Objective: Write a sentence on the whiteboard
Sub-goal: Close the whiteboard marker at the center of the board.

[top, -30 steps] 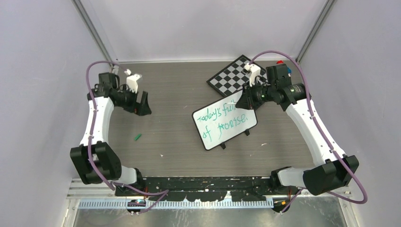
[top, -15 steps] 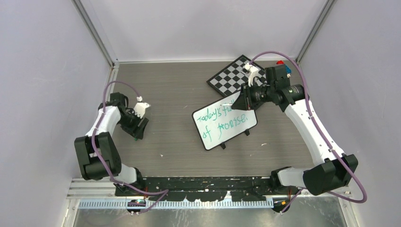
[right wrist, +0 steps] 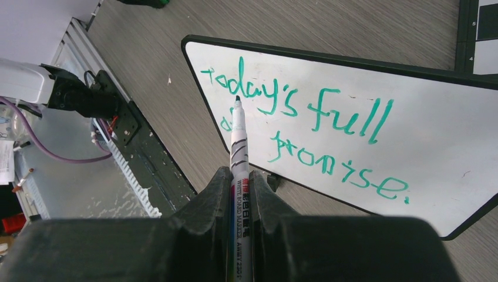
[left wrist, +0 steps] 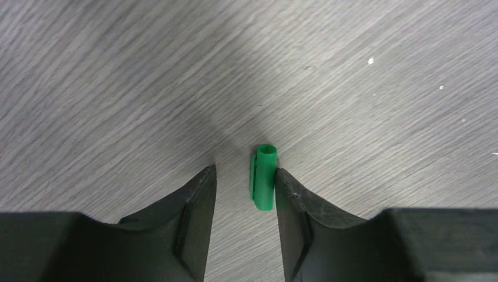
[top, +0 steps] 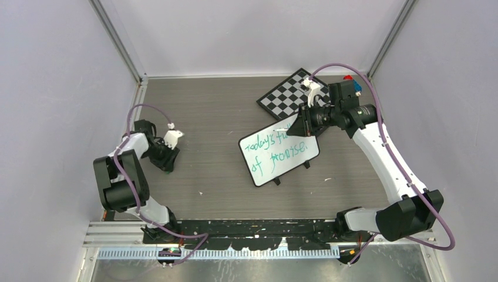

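Note:
The whiteboard (top: pixel 282 161) lies tilted on the table at centre right, and also shows in the right wrist view (right wrist: pixel 423 188). The sentence (top: pixel 275 148) in green reads "today's full of promise." in two lines (right wrist: pixel 329 111). My right gripper (top: pixel 298 126) is at the board's far edge, shut on a white marker (right wrist: pixel 239 154) with its tip uncapped and held above the writing. My left gripper (top: pixel 168 161) is low over the table at the left, open. A small green marker cap (left wrist: pixel 263 179) lies between its fingers (left wrist: pixel 244 171) and touches the right finger.
A black-and-white chessboard (top: pixel 288 94) lies behind the whiteboard at the back right. A small red and blue object (top: pixel 350 79) sits behind the right arm. The grey walls stand close on both sides. The arm bases and a black rail (top: pixel 258 229) line the near edge.
My left arm swung toward the near edge and down at the left until its open gripper came over the green cap. My right gripper with the marker shifted slightly.

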Controlling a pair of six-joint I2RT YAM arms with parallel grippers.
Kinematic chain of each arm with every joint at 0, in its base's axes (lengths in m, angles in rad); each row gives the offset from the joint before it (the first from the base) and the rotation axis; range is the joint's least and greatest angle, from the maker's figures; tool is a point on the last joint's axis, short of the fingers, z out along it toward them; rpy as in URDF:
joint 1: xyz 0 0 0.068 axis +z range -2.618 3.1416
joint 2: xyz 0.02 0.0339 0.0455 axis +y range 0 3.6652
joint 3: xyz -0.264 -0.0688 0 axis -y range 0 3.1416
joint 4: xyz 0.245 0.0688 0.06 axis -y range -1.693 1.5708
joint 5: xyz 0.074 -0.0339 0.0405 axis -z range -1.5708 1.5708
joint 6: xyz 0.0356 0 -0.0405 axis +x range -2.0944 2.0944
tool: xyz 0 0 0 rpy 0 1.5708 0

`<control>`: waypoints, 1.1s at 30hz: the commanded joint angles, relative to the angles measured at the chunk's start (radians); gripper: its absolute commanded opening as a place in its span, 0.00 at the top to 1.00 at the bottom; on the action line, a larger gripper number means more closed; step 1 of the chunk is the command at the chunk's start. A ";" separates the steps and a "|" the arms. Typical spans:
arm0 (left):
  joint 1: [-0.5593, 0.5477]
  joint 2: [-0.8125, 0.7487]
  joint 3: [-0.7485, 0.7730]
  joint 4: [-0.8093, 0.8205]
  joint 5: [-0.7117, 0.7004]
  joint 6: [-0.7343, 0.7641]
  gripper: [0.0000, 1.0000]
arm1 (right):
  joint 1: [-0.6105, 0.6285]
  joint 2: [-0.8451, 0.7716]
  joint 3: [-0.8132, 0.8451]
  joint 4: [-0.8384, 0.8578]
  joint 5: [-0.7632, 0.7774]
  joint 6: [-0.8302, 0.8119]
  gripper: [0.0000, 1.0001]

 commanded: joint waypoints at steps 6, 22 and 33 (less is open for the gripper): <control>0.069 0.034 -0.014 0.000 0.060 0.055 0.60 | -0.002 -0.003 0.021 0.025 -0.012 -0.002 1.00; -0.068 -0.249 0.133 -0.292 0.353 -0.068 1.00 | 0.001 -0.004 0.098 0.070 -0.074 0.116 1.00; -0.604 -0.434 0.394 -0.295 0.240 -0.261 1.00 | 0.072 0.025 0.060 0.210 -0.253 0.253 1.00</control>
